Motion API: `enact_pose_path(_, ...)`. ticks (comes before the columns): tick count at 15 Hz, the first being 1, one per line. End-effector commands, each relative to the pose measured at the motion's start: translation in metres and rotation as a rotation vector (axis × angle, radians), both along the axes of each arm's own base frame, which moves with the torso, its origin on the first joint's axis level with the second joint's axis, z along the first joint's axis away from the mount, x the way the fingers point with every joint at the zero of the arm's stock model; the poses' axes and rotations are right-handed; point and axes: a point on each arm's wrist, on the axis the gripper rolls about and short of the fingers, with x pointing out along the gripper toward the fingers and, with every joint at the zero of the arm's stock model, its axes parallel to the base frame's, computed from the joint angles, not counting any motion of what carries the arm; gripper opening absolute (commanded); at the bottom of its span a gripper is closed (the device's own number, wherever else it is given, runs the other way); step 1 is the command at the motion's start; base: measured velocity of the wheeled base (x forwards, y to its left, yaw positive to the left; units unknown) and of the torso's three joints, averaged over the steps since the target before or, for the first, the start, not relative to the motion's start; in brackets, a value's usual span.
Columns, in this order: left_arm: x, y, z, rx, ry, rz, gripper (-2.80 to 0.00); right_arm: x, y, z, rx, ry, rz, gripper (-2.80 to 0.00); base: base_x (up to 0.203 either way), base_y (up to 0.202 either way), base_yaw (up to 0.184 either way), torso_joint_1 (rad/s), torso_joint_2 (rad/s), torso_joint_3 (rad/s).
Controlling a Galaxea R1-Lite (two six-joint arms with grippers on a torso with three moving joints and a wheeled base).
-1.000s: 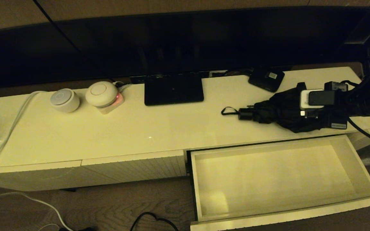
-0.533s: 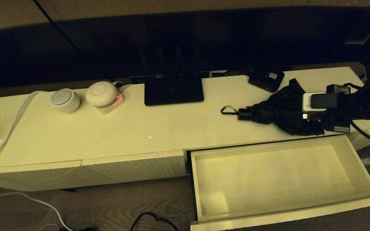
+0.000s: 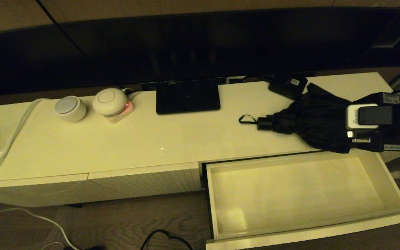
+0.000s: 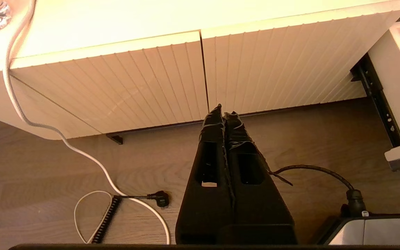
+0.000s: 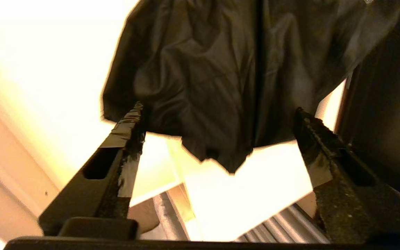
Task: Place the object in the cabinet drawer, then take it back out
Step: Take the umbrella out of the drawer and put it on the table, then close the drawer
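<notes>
since a second before, the right gripper (image 5: 217, 128) had drawn back toward the right end of the cabinet top (image 3: 172, 139), off the middle of the umbrella (image 3: 311, 119) and out to the baggy end of its fabric. the umbrella itself had barely shifted, though its cloth showed more fully now that the arm no longer covered it.

it lay on its side on the cabinet top, just behind the open drawer (image 3: 300, 194), with its short handle (image 3: 264, 123) and wrist loop (image 3: 245, 119) pointing toward the flat black stand (image 3: 187, 96). a fold of its fabric hung a little over the front edge of the top, above the drawer's back corner. the small black box with the white label (image 3: 288, 85) sat just behind it.

in the right wrist view the claw's two fingers (image 5: 125, 139) stood wide apart, one on either side of the loose fabric end, gripping nothing. the drawer was pulled well out and its pale inside held nothing.

the left gripper (image 4: 223, 116) hung low in front of the ribbed cream panels (image 4: 144, 83), over the wooden floor (image 4: 47, 173), its fingers pressed together with nothing between them. two round white devices (image 3: 89, 104) and a white cable (image 3: 9, 139) sat at the left end of the top.
</notes>
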Motion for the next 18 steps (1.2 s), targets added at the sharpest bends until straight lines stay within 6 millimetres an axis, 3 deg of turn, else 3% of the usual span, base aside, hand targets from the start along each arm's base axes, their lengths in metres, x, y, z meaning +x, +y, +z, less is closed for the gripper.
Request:
enact_pose_path(1,0.0,0.0,-0.001,0.001,0.003,0.0,-2.8,-0.025,0.001,0.009,-0.012,-0.042,0.015,0.0,0.0,0.0,0.0,0.0,0.0,0.0)
enact_pose_path(2,0.0,0.0,-0.001,0.0,0.003,0.0,-2.8,-0.035,0.0,0.005,-0.016,-0.033,0.018,-2.8,0.0,0.0,0.0,0.0,0.0,0.0)
enact_pose_path(6,0.0,0.0,-0.001,0.0,0.003,0.0,-2.8,-0.079,0.004,-0.031,-0.027,0.123,0.086,-2.8,0.0,0.0,0.0,0.0,0.0,0.0)
enact_pose_path(10,0.0,0.0,-0.001,0.001,0.003,0.0,-2.8,-0.106,0.012,-0.082,0.032,0.317,0.2,-2.8,0.0,0.0,0.0,0.0,0.0,0.0)
enact_pose_path(15,0.0,0.0,-0.001,0.001,0.003,0.0,-2.8,-0.122,0.016,-0.152,0.052,0.614,0.242,-2.8,0.0,0.0,0.0,0.0,0.0,0.0)
enact_pose_path(18,0.0,0.0,-0.001,0.0,0.003,0.0,-2.8,-0.115,0.018,-0.174,0.051,0.652,0.246,-2.8,0.0,0.0,0.0,0.0,0.0,0.0)
